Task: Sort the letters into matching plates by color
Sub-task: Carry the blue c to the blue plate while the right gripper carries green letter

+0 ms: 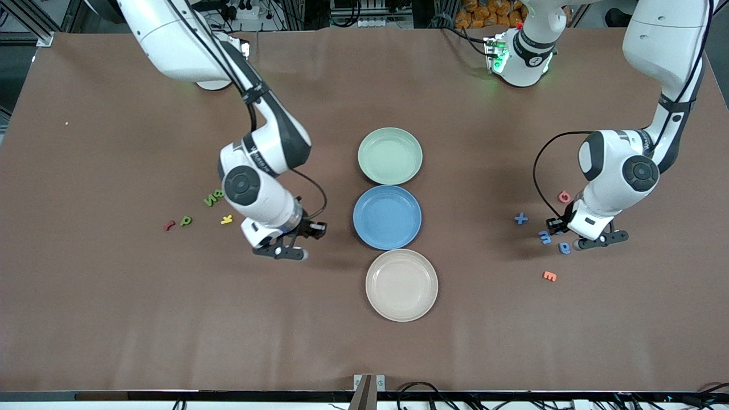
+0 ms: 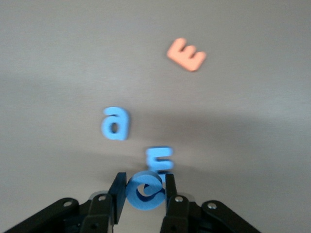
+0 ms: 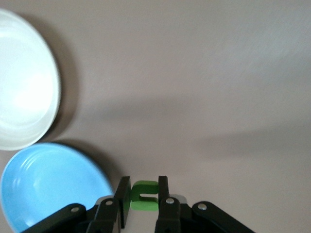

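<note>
Wrist views alone show right gripper [image 3: 144, 196] clamping green letter [image 3: 144, 195], left gripper [image 2: 145, 191] blue letter [image 2: 144, 191].

Three plates sit in a row at the counter's [image 1: 114, 319] middle: the farthest plate [image 1: 390, 155], then the middle plate [image 1: 387, 217], and the nearest plate [image 1: 401, 285] closest to the front camera. Toward the right arm's end lies a cluster of loose letters [image 1: 213, 198], and between it and the middle plate the right gripper [image 1: 286, 250] hangs over bare counter with the right-held letter [image 3: 144, 195] between its jaws. Toward the left arm's end the left gripper [image 1: 598, 240] pinches the left-held letter [image 2: 145, 190] just beside letter a [image 1: 564, 247] and letter m [image 1: 545, 237], with letter X [image 1: 521, 218] and letter G [image 1: 564, 197] farther from the camera and letter E [image 1: 549, 276] nearer.
</note>
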You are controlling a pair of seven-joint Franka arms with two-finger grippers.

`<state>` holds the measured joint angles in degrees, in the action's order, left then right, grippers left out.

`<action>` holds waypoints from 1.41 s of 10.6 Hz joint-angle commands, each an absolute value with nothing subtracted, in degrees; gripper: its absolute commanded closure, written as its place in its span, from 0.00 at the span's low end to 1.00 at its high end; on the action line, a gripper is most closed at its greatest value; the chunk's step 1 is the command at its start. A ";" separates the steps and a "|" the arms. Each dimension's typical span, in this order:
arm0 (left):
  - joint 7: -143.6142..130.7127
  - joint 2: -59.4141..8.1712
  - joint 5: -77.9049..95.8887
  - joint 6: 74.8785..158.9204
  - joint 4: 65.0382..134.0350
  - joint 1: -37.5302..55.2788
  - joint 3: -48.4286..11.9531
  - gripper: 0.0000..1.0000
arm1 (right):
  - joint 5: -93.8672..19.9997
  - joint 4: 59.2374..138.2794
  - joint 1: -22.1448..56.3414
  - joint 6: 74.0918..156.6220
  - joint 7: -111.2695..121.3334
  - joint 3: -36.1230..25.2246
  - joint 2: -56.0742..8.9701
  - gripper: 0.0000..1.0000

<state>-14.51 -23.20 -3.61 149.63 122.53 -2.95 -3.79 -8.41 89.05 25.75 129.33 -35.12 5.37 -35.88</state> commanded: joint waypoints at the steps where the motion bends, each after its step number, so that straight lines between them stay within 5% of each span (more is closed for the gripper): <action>1: -24.30 -22.41 -4.57 149.24 120.42 -3.08 -10.34 1.00 | -5.02 90.53 25.92 127.54 -46.98 11.93 -34.72 0.87; 3: -34.14 -22.94 -4.66 149.06 119.19 -1.24 -15.01 1.00 | -3.52 91.14 27.50 126.57 -53.32 15.10 -35.15 0.87; 13: -57.29 -26.10 -4.57 148.89 111.02 16.95 -15.56 1.00 | 1.31 97.65 37.18 129.20 -62.66 21.09 -36.38 0.81; 14: -58.44 -26.80 -4.57 148.97 109.87 17.75 -15.56 1.00 | 1.32 97.65 37.18 129.11 -62.93 21.09 -36.39 0.69; 15: -59.23 -27.85 -4.57 148.97 108.04 18.54 -15.64 1.00 | 1.32 97.56 37.09 129.20 -64.06 21.09 -36.39 0.40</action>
<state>-56.14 -25.21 -3.61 149.57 112.48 16.94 -15.78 -0.19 97.22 37.75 128.58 -61.25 20.48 -36.48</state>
